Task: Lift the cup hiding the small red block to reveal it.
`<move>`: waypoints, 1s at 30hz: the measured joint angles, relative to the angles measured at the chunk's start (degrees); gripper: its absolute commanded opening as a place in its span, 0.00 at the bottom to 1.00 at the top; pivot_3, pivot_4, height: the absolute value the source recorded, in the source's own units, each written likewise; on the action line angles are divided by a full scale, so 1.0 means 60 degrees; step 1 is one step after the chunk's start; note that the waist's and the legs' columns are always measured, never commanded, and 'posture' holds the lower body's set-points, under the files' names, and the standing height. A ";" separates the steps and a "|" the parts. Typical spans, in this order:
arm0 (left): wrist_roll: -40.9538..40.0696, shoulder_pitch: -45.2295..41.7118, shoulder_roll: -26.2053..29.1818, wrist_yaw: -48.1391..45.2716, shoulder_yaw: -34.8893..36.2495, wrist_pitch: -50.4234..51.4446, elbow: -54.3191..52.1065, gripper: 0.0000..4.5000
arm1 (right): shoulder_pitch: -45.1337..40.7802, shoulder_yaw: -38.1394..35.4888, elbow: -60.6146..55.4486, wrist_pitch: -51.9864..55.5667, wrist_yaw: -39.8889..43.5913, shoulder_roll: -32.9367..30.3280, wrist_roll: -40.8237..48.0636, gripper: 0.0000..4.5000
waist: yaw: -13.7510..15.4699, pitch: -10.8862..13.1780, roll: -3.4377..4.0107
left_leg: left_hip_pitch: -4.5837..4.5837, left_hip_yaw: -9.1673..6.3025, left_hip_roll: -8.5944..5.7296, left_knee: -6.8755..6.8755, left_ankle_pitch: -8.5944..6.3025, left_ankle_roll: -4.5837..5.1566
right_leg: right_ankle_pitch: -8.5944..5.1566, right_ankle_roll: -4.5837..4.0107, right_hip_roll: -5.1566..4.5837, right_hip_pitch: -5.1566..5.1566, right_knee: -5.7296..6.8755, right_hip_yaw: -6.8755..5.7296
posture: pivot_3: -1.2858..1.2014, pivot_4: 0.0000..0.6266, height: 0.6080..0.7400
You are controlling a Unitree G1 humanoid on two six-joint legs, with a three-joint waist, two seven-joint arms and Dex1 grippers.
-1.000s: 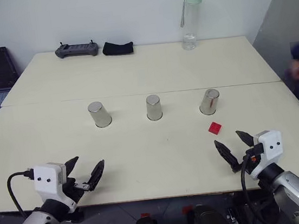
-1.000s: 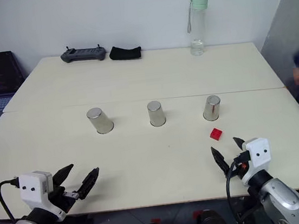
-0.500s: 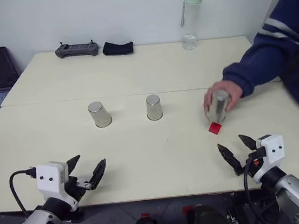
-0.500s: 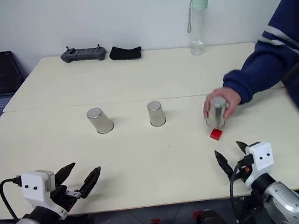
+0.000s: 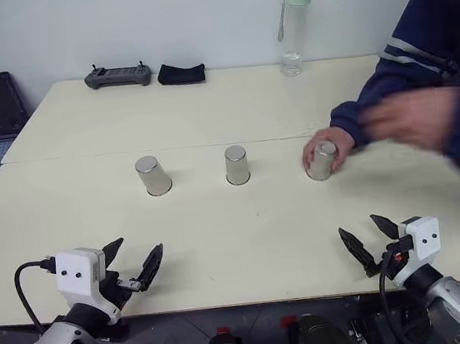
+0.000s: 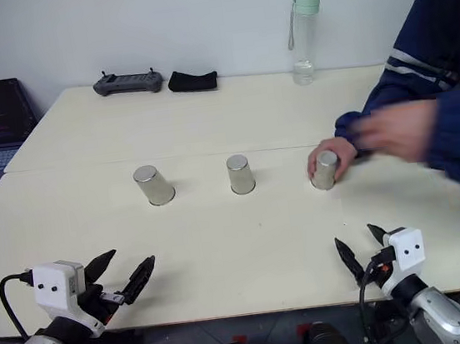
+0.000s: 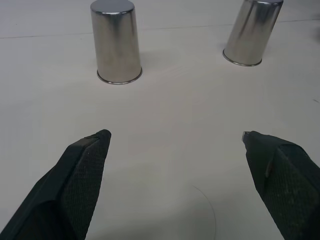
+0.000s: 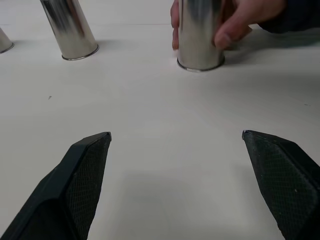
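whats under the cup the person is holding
Nothing can be seen under it. The cup stands mouth-down on the table with the person's hand around it; its steel wall hides whatever is inside.

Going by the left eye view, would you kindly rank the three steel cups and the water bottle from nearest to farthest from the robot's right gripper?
From the right gripper:
1. Right cup, held by a person's hand, nearly straight ahead.
2. Middle cup, ahead and to the left.
3. Left cup, farther left in the same row.
4. Water bottle, at the table's far edge.
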 measured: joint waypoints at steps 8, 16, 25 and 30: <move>0.0000 -0.0018 0.0002 0.0007 -0.0004 0.0001 0.0000 1.00 | 0.0046 -0.0206 0.1495 -0.1093 0.0523 -0.0001 -0.0012 0.99 | 0.0010 0.0003 0.0003 | 0.0000 0.0002 -0.0003 -0.0001 -0.0001 0.0001 | 0.0000 -0.0001 -0.0001 0.0001 -0.0004 0.0001 | 0.52 0.24 1.00; -0.0001 -0.0064 0.0005 0.0032 -0.0008 0.0014 0.0000 1.00 | 0.0052 -0.0238 0.1493 -0.1334 0.0595 0.0000 -0.0012 0.99 | 0.0012 0.0005 0.0006 | 0.0000 0.0002 0.0001 -0.0002 0.0000 0.0001 | 0.0000 -0.0001 0.0001 0.0000 -0.0002 0.0002 | 0.52 0.24 1.00; -0.0007 -0.0080 0.0030 0.0068 -0.0039 0.0036 0.0000 1.00 | 0.0052 -0.0239 0.1380 -0.1313 0.0589 0.0000 -0.0008 0.99 | 0.0013 0.0006 0.0006 | 0.0000 0.0002 0.0001 -0.0002 -0.0001 0.0001 | 0.0000 0.0000 0.0000 0.0000 -0.0003 0.0001 | 0.52 0.24 1.00; -0.0005 -0.0131 0.0039 0.0142 -0.0095 0.0042 0.0000 1.00 | -0.0011 -0.0217 0.1345 -0.1209 0.0570 -0.0018 -0.0008 0.99 | 0.0013 0.0007 0.0008 | 0.0000 0.0001 0.0002 -0.0003 -0.0001 0.0001 | 0.0000 0.0000 0.0001 0.0000 -0.0003 0.0001 | 0.52 0.24 1.00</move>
